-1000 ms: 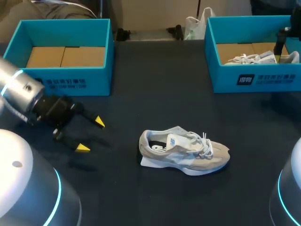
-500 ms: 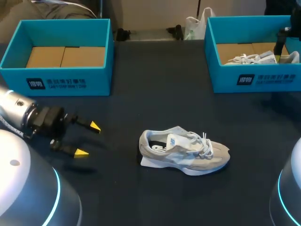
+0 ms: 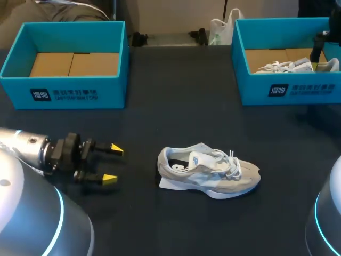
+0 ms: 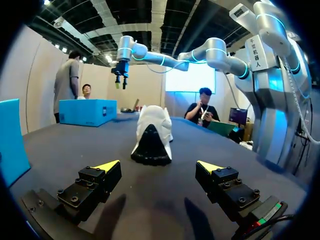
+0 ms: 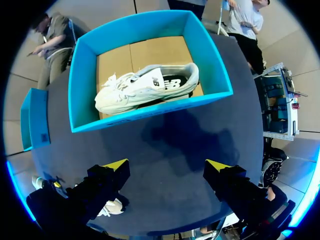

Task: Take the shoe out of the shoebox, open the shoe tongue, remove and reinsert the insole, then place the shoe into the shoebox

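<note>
- Dark tabletop [image 3: 176, 96] carries two teal shoeboxes and two pale sneakers, with two grippers over it.
- One shoebox [image 3: 69, 93] sits at 10 o'clock in the head view, showing its brown cardboard floor.
- The second shoebox [image 3: 298, 90] sits at 2 o'clock and holds one white sneaker [image 3: 287, 65] standing on its sole.
- The other shoe [image 3: 213, 173], grey and white with loose laces, rests on the table near the middle, well apart from both boxes, its toe toward 3 o'clock.
- The left gripper [image 3: 113, 164] hangs low at 9 o'clock from that shoe, fingers spread and holding nothing; the shoe's heel lies straight ahead of it.
- The right gripper [image 5: 168, 164] hovers above the second shoebox, fingers spread wide and holding nothing.
</note>
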### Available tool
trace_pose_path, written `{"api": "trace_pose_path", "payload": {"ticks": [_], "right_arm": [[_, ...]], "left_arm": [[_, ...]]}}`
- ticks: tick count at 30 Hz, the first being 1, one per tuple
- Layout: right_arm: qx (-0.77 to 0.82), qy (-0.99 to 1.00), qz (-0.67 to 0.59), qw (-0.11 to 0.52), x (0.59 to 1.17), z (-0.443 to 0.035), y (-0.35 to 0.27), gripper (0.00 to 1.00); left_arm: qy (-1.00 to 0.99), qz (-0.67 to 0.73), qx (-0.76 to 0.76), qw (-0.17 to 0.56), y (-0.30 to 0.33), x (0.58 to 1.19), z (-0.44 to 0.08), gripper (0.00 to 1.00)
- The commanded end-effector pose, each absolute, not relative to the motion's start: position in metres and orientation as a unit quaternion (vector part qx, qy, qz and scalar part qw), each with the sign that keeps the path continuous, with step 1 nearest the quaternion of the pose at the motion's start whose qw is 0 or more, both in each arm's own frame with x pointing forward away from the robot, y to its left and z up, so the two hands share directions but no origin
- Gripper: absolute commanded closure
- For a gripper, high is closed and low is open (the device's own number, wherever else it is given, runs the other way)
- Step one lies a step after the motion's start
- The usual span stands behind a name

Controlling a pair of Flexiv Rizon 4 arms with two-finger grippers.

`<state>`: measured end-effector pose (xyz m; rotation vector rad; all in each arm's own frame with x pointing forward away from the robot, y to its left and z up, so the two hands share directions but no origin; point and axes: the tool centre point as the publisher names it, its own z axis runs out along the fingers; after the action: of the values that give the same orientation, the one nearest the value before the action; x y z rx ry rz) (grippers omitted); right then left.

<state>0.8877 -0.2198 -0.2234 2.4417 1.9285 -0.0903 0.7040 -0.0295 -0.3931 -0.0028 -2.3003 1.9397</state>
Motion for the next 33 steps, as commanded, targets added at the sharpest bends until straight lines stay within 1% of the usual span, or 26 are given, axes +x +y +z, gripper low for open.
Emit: {"api": "trace_pose_path", "payload": {"ticks": [1,11,13,15,22,33], "right_arm": [[0.785,0.619,-0.029,0.016,0.887,-0.224,-0.219,0.00],[0.785,0.619,-0.029,0.016,0.887,-0.224,-0.219,0.00],[0.785,0.619,-0.029,0.016,0.887,-0.224,-0.219,0.00],[0.785,0.619,-0.029,0.016,0.887,-0.224,-0.219,0.00],[0.785,0.619,-0.029,0.016,0.887,-0.224,-0.219,0.00],[0.785,0.619,-0.029,0.016,0.887,-0.224,-0.219,0.00]], "left_arm": [[-0.772,0.632,0.026,0.056,-0.045,0.705,-0.394,0.00],[-0.772,0.632,0.026,0.056,-0.045,0.705,-0.394,0.00],[-0.781,0.623,0.025,0.042,-0.052,0.703,-0.400,0.00],[-0.775,0.629,0.020,0.056,-0.058,0.701,-0.402,0.00],[-0.768,0.638,0.008,0.050,-0.086,0.697,-0.405,0.00],[-0.770,0.636,0.001,0.046,-0.111,0.704,-0.408,0.00]]}}
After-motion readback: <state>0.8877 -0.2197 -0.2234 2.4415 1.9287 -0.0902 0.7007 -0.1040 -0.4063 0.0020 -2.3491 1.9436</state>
